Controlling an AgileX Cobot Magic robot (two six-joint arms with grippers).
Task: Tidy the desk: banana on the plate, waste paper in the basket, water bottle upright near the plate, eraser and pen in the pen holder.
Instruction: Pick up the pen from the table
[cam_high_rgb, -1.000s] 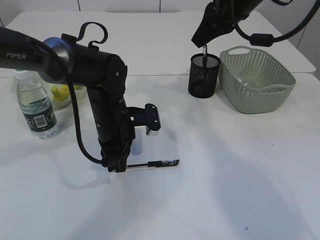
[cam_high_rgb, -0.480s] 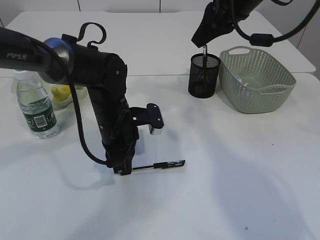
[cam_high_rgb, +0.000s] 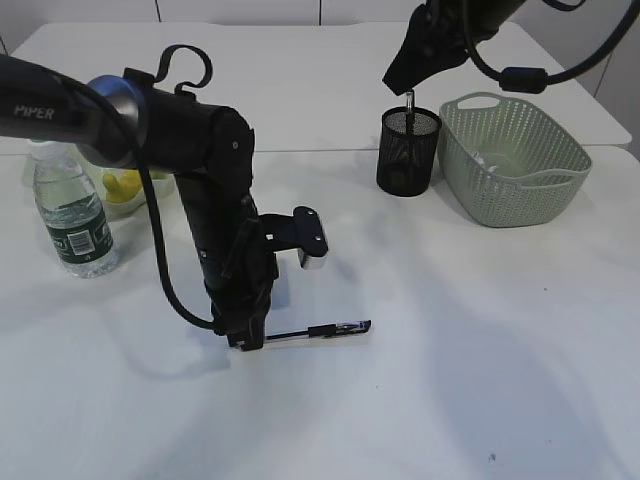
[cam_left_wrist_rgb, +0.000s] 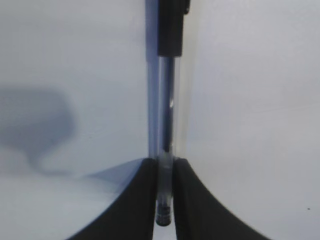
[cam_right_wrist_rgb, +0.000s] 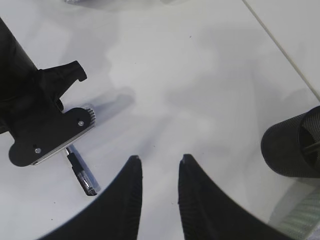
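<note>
My left gripper (cam_high_rgb: 246, 340) is shut on the back end of a clear pen with a black cap (cam_high_rgb: 320, 330), which sticks out to the right just above the table; the left wrist view shows the pen (cam_left_wrist_rgb: 165, 100) pinched between the jaws (cam_left_wrist_rgb: 164, 167). My right gripper (cam_right_wrist_rgb: 157, 162) is open and empty, held high above the black mesh pen holder (cam_high_rgb: 407, 150). The water bottle (cam_high_rgb: 72, 215) stands upright at far left, next to the plate with the banana (cam_high_rgb: 122, 188). The green basket (cam_high_rgb: 512, 160) holds white paper. The eraser is not visible.
The pen holder (cam_right_wrist_rgb: 295, 145) also shows at the right edge of the right wrist view, with the pen (cam_right_wrist_rgb: 82, 175) and left arm at lower left. The table's back edge runs behind the holder and basket.
My left gripper has shifted slightly right with the pen in it. The right arm has not moved.
</note>
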